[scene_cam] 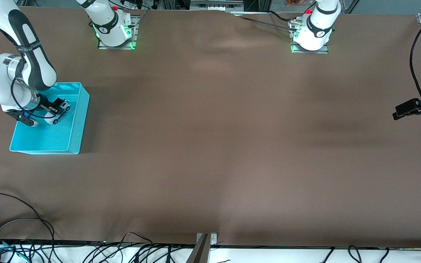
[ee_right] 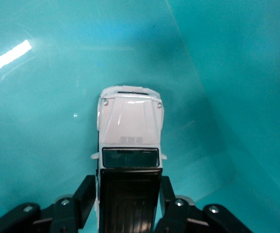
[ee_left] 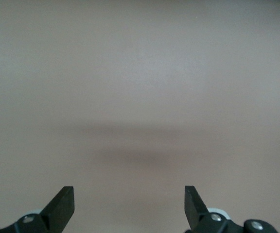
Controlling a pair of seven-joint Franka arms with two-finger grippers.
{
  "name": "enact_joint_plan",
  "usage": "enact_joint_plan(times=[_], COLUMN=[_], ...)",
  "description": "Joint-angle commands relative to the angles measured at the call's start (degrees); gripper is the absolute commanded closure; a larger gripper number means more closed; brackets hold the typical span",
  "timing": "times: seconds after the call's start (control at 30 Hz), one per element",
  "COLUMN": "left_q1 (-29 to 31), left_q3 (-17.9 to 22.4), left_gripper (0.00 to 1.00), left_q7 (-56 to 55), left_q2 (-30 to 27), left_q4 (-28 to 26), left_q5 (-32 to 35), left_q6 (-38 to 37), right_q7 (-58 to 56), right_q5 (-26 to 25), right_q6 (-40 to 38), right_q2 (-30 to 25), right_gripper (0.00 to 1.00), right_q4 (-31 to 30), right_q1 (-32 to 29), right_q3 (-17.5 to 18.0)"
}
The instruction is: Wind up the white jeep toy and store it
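Right gripper (scene_cam: 57,109) is down inside the cyan bin (scene_cam: 49,137), at the right arm's end of the table (scene_cam: 210,146); it is set around the rear half of the white jeep toy (ee_right: 130,116), black roof panel between its two sides; whether it is pinching the toy or is just clear of it, I cannot tell.

Jeep sits in the half of the bin farther from the front camera, close to one side wall; from the wrist it looks level, hood pointing away from the gripper, apparently wheels-down on the bin floor; contact with the floor not confirmed.

Judgement: low, straddling pose suits setting the toy down rather than dropping it; a short fall could tip or roll so small a car; holding by the flanks keeps the wheels free.

Judgement: storing step is at or near its end; winding cannot be checked from these views.

Mid-table: bare brown surface, nothing on it.

Left gripper (ee_left: 129,201) hangs over bare table at the left arm's end, jaws spread wide, holding nothing; this arm waits, parked well apart from the bin, presumably so as not to crowd the right arm.
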Motion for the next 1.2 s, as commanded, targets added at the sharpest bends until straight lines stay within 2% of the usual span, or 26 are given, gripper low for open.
enact_joint_plan(times=[0.0, 0.13, 0.73, 1.03, 1.17], left_q1=[0.1, 0.1, 0.1, 0.1, 0.1], left_q3=[0.0, 0.0, -0.1, -0.1, -0.1], left_gripper=[0.00, 0.00, 0.00, 0.00, 0.00], left_q7=[0.9, 0.9, 0.8, 0.9, 0.9], left_q2=[-0.6, -0.6, -0.7, -0.7, -0.7], left_q4=[-0.5, -0.5, -0.5, -0.5, -0.5], left_q5=[-1.7, -1.7, -1.7, -1.7, -1.6], left_q6=[-0.4, -0.4, -0.5, -0.5, -0.5], right_q7=[-0.5, -0.5, -0.5, -0.2, 2.2], right_q5=[-1.0, -1.0, -0.6, -0.2, -0.2], right_q6=[0.9, -0.6, -12.3, -22.6, -24.8], right_q2=[-0.9, -1.5, -9.6, -13.6, -14.8], right_gripper=[0.28, 0.00, 0.00, 0.00, 0.00], right_q4=[-1.1, -1.2, 0.4, 5.5, 7.7], right_q1=[-0.4, -0.4, 0.1, 0.2, 0.2], right_q3=[0.1, 0.2, 1.9, 7.5, 9.4])
